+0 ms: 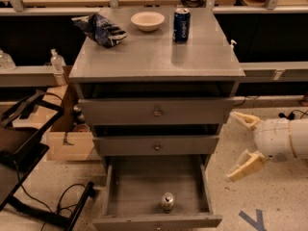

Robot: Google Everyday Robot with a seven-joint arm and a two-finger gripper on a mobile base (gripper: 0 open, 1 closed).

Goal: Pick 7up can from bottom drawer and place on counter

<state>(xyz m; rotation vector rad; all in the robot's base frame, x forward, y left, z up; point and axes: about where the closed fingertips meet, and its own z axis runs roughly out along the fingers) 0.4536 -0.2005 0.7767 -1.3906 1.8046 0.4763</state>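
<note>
Camera view: gripper (pixel 232 147) spread beside bottom drawer (pixel 109 192); 7up can (pixel 167 202) inside.

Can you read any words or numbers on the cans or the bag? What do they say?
Dark blue can on the grey counter: white marks, too blurred to read.
Crumpled blue snack bag: print too blurred to read.
Small silver-topped can in the open bottom drawer: no label readable.
Pale two-finger gripper, open, right of that drawer: no writing.

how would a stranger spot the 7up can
In the grey cabinet, the bottom drawer stands open, left of the open gripper. The 7up can stands alone near its front: pale, silver-topped, unlike the dark blue can on the counter.
</note>
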